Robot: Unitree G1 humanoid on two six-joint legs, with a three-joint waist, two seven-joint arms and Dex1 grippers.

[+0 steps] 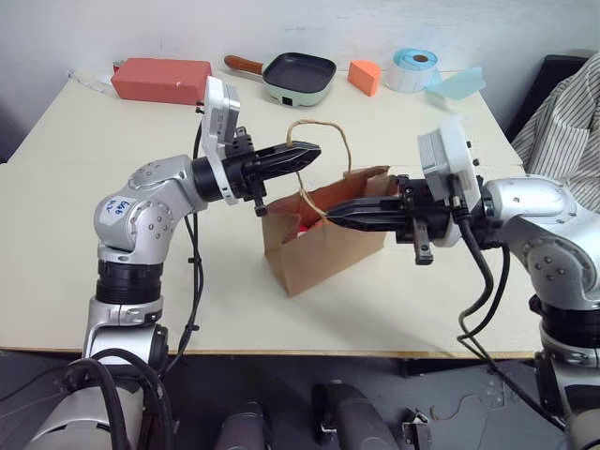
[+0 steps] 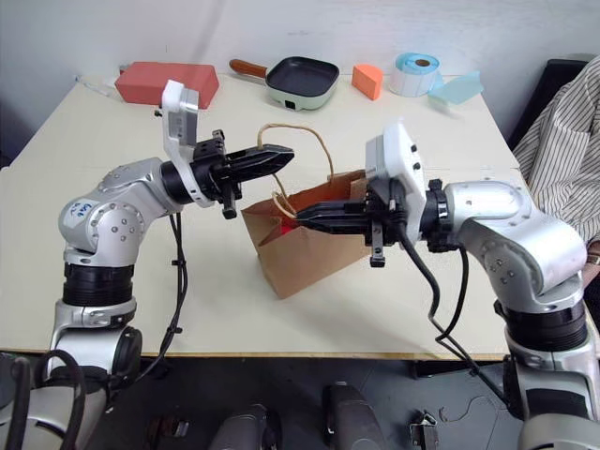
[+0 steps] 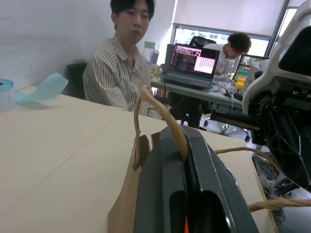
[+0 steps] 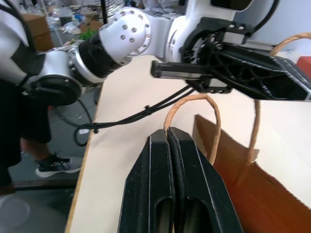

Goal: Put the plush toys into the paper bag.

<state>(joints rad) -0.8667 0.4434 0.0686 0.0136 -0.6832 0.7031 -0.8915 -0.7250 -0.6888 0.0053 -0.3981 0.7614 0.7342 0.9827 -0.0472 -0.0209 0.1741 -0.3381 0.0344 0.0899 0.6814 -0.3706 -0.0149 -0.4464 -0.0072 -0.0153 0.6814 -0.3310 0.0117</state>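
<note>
Left gripper [image 1: 305, 153] clamped shut on one cord handle [image 1: 323, 131] of the paper bag [image 1: 323, 239]; right gripper [image 1: 336, 215] pinched shut on the other handle at the bag's near rim.

Bag upright mid-table [image 1: 75, 262], mouth held apart between both grippers. Something red [image 2: 281, 228] glimpsed inside, too hidden to name as a plush toy. Handwritten sticker [image 1: 116, 207] on left arm, not legible. Along the far edge: red box [image 1: 161, 79], pan [image 1: 298, 76], orange wedge [image 1: 365, 77], label roll [image 1: 412, 68]. No brand readable anywhere. Person in striped shirt [image 3: 119, 73] seated beyond the table.
</note>
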